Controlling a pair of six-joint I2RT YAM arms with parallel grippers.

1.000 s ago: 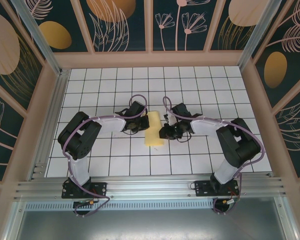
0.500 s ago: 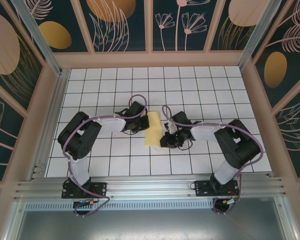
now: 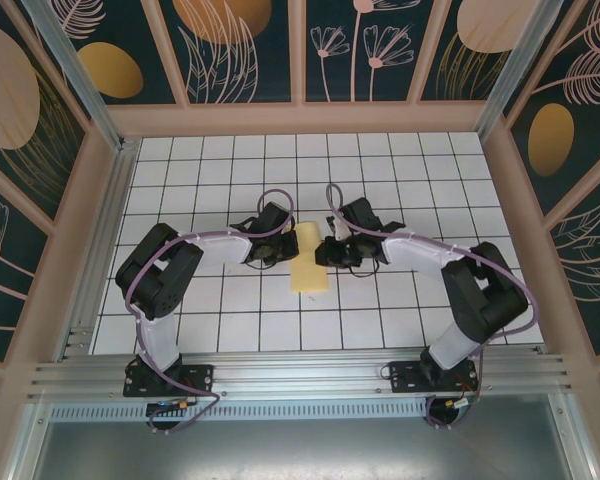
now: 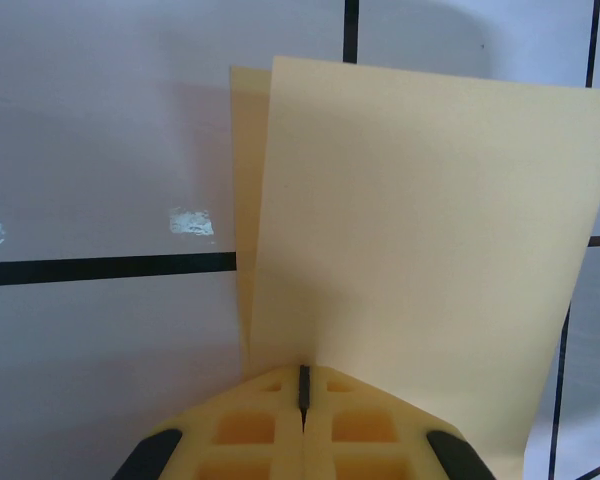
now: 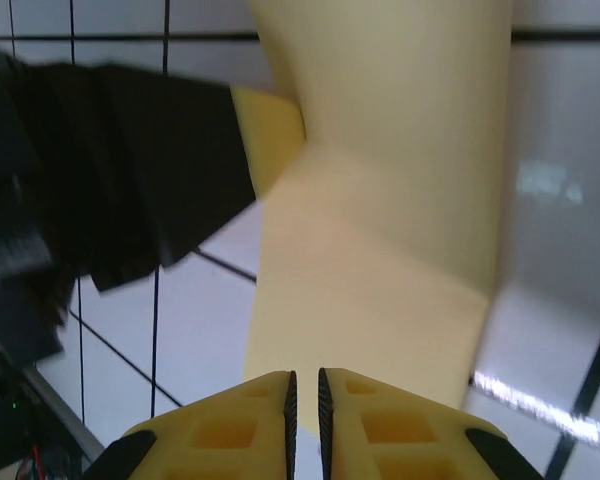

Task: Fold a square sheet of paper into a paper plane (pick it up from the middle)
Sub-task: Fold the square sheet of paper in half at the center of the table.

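White tiles with black lines cover the bench (image 3: 200, 200), and tall walls with painted flowers stand around it. The yellow sheet of paper (image 3: 308, 272) sits in the middle of the bench, between the two claws. It does not lie flat as one square. It is folded over, so two layers show, with one edge peeking out beside the other. From above it looks like a long strip.

The left claw (image 4: 303, 400) is shut tight on one edge of the paper and holds it. The right claw (image 5: 305, 395) is at the other side. Its two fingers are almost together, with just a thin gap. I cannot tell if it is pinching the paper or only close to it.

So I think the first fold is made. There is no pointy nose yet and no wings. Most of the plane is left to fold.
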